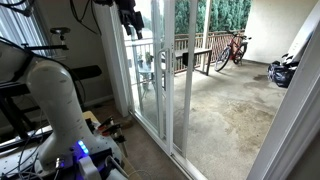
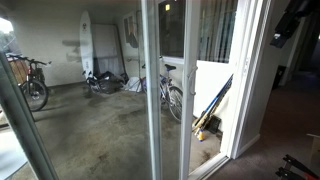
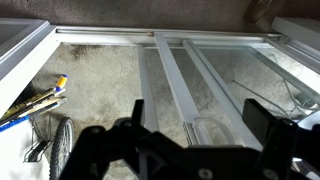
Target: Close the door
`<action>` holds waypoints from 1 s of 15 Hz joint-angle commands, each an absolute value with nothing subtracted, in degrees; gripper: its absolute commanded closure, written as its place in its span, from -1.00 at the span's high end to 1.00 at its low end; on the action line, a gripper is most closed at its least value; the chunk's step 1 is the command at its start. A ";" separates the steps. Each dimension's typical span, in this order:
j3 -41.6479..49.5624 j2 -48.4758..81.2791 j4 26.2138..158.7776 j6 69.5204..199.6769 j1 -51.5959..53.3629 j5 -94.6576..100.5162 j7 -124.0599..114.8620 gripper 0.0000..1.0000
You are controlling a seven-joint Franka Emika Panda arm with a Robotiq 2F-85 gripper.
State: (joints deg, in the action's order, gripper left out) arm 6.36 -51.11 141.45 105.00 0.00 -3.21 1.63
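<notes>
The sliding glass door (image 1: 168,80) has a narrow white frame and stands slid back beside the fixed panel, leaving a wide gap onto the patio. It also shows in an exterior view (image 2: 156,90). In the wrist view I look along its white frame (image 3: 175,80) with its curved white handle (image 3: 203,126). My gripper (image 3: 198,112) is open, with one black finger on each side of the handle, touching nothing that I can see. In both exterior views the gripper (image 1: 128,16) (image 2: 292,22) is high up, near the door's top.
The white arm base (image 1: 60,105) stands indoors at the left. The concrete patio holds bicycles (image 1: 232,48) (image 2: 30,80), a surfboard (image 2: 88,45) and a wooden railing (image 1: 190,55). Long-handled tools (image 2: 212,105) (image 3: 35,103) lean by the wide white jamb (image 2: 250,70).
</notes>
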 commanded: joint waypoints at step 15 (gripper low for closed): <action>-2.60 -40.28 142.41 115.75 3.84 -8.06 -1.25 1.00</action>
